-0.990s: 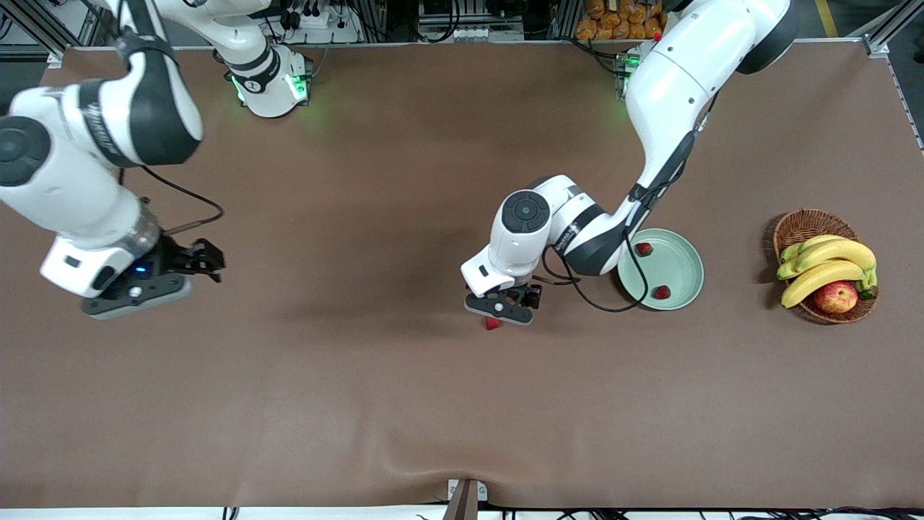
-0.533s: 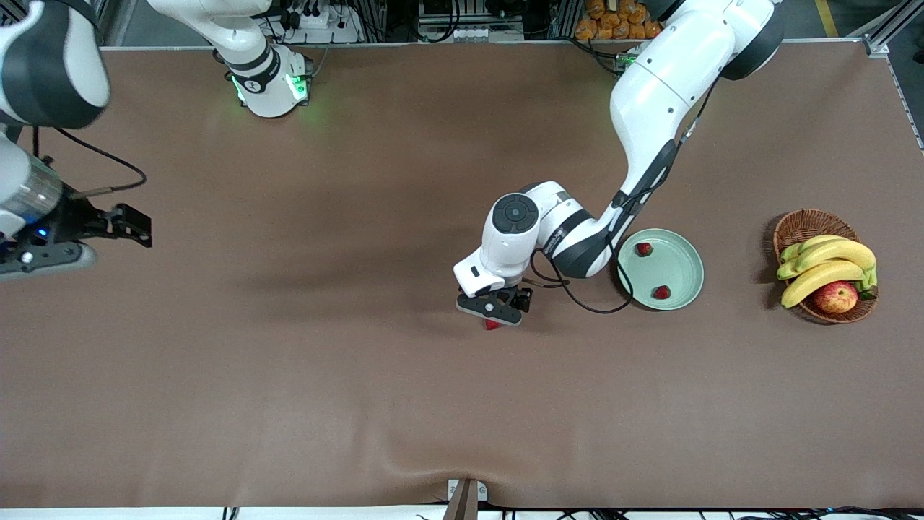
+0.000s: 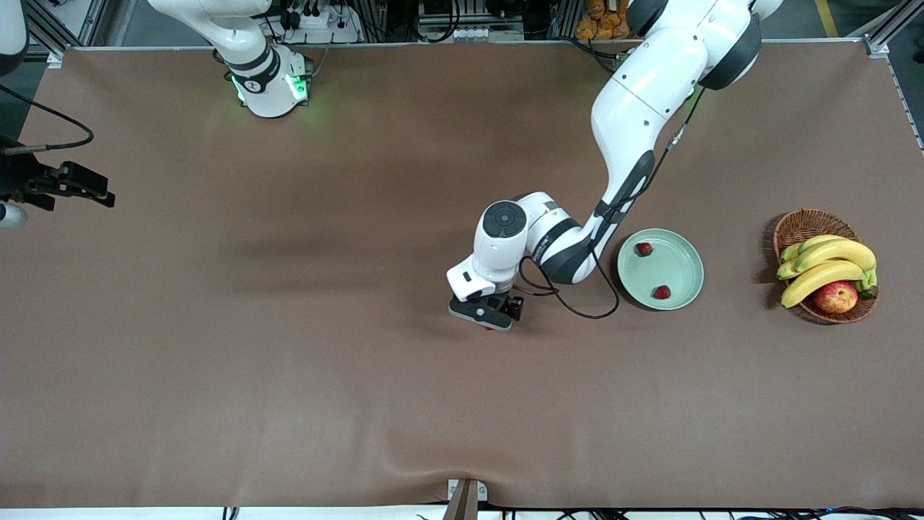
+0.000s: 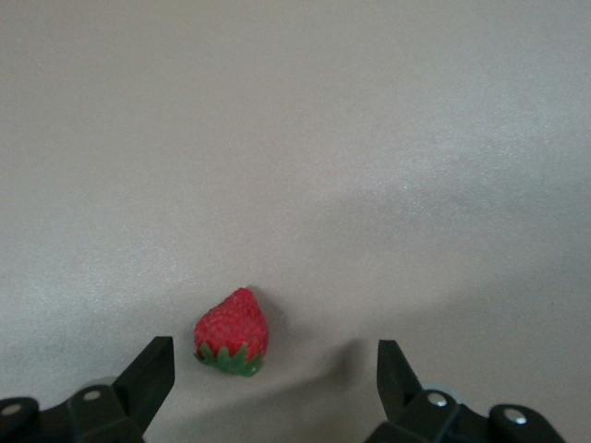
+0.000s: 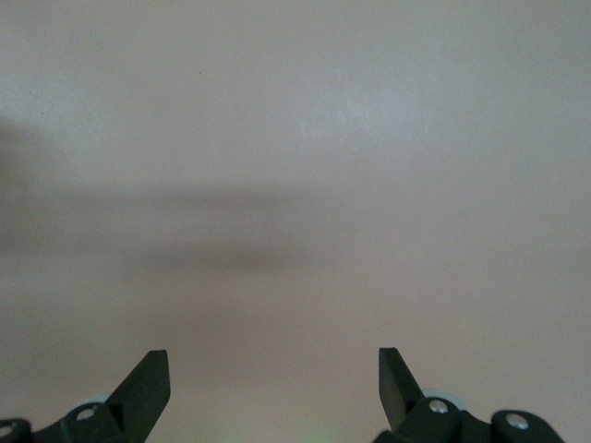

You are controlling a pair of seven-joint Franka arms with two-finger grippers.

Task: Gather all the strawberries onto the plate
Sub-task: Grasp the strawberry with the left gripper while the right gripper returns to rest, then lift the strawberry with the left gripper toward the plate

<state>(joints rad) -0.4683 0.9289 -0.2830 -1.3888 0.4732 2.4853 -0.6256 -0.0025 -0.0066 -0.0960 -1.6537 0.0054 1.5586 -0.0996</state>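
One strawberry (image 4: 232,332), red with a green cap, lies on the brown table between the fingers of my left gripper (image 4: 275,374), closer to one finger (image 4: 150,374) than the other. The jaws are open and not touching it. In the front view my left gripper (image 3: 485,315) is low over the table's middle and hides this berry. The pale mint-green plate (image 3: 678,266) sits beside it toward the left arm's end and holds two strawberries (image 3: 643,248) (image 3: 661,292). My right gripper (image 5: 274,378) is open and empty over bare table, at the right arm's end (image 3: 9,206).
A brown wicker basket (image 3: 800,221) with bananas (image 3: 830,263) and a red-yellow apple (image 3: 836,296) stands past the plate at the left arm's end. A black cable (image 3: 577,310) loops from the left wrist near the plate's rim.
My right arm has swung away to its end of the table, nearly out of the front view. My left gripper has shifted over the loose strawberry, now covering it in the front view.
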